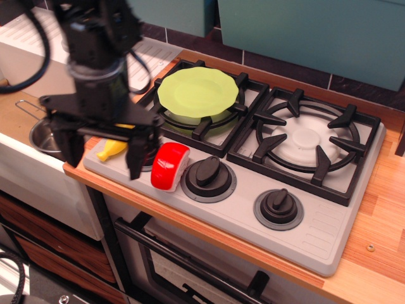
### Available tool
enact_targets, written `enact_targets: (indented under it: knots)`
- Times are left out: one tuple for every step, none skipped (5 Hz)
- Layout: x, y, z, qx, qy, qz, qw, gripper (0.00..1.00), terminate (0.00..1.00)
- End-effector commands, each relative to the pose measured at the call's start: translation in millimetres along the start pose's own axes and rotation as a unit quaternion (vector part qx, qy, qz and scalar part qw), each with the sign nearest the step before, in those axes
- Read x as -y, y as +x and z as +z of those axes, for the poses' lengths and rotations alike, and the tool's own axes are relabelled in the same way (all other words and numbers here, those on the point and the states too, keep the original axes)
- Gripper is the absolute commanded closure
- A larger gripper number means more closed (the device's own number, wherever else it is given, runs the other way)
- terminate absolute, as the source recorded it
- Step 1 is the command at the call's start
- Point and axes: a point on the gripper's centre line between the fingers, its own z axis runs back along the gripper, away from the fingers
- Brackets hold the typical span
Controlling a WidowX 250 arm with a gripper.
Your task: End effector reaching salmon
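The black robot gripper with a wide crossbar point(104, 149) is being held over the front left corner of the grey toy stove point(329, 244), its two downward fingers spread wide with nothing gripped. The small glossy red-topped, white-sided salmon block point(169, 166) is lying just beside the right finger, between two black knobs. A yellow banana-shaped toy point(111, 149) is being framed between the fingers.

A light green plate point(198, 92) sits on the left burner grate point(190, 111) of the grey stove point(316, 234). A yellow banana-shaped toy point(112, 149) lies at the stove's left corner. A metal pot point(45, 134) stands beside the wooden counter point(380, 253).
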Motion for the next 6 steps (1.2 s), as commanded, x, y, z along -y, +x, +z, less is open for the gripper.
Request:
enact_targets:
  knots:
    - [11.4, 20.0, 4.3, 0.018, -0.002, 0.017, 0.9997, 0.0, 0.0]
    - [14.7, 25.5, 3.7, 0.021, -0.004, 0.021, 0.9996, 0.0, 0.0]
    - [18.9, 31.8, 3.0, 0.026, -0.006, 0.02, 0.9994, 0.0, 0.0]
    - [36.7, 36.8, 0.7, 0.031, -0.002, 0.036, 0.9989, 0.0, 0.0]
    - [46.0, 43.0, -6.0, 0.045, -0.005, 0.045, 0.998, 0.0, 0.0]
    - [46.2, 46.1, -12.0, 0.054, -0.003, 0.038, 0.9978, 0.0, 0.0]
